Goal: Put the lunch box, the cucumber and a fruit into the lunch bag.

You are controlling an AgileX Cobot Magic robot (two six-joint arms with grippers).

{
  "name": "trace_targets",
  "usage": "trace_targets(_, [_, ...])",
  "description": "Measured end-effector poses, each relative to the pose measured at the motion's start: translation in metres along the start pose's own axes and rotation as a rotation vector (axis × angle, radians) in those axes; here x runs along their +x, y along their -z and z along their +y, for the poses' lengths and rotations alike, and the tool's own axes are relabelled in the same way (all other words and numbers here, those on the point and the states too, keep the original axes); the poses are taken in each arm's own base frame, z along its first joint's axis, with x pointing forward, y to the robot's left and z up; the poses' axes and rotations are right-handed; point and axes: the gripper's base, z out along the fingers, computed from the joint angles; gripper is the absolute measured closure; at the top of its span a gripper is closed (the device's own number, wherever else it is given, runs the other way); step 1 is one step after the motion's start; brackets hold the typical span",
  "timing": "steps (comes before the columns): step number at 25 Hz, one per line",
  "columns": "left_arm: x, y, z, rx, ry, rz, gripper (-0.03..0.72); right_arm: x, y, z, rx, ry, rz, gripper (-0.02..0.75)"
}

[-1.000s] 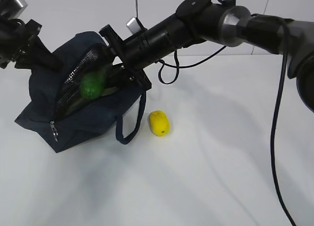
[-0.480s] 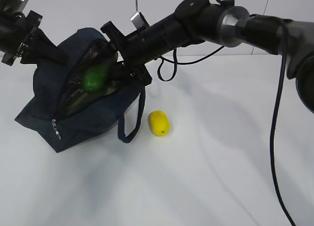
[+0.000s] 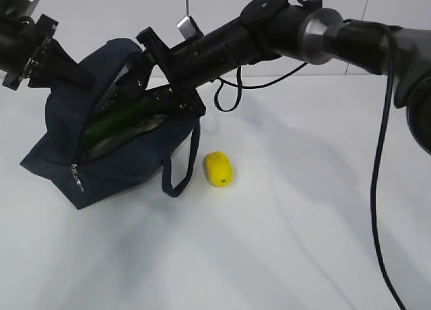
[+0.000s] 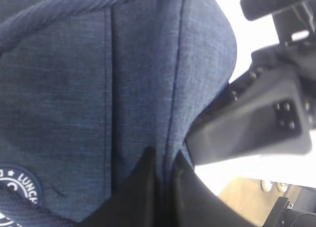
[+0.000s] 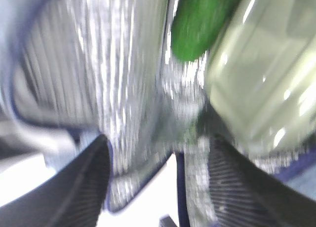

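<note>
The white table (image 3: 303, 209) carries the lunch bag (image 3: 60, 135), gaping open on the left with its silver lining showing. The left gripper (image 4: 163, 182) is clenched on the bag's navy fabric at the top rear, pulling the mouth open. The right gripper (image 5: 158, 187) hangs spread at the opening, grasping nothing. Inside lie the lunch box (image 5: 261, 84) and, beside it, the cucumber (image 3: 118, 120). The fruit (image 3: 218, 168) rests on the table just right of the bag's handle (image 3: 180, 163).
</note>
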Motion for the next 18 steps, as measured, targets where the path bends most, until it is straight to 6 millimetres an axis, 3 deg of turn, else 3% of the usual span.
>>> trace_targets(11, [0.0, 0.0, 0.0, -0.001, -0.001, 0.001, 0.692, 0.015, 0.005, 0.004, 0.005, 0.156, 0.174, 0.309])
trace_targets(18, [0.001, 0.006, 0.013, -0.096, 0.006, 0.001, 0.692, 0.003, 0.03, 0.029, 0.203, 0.307, 0.065, 0.316])
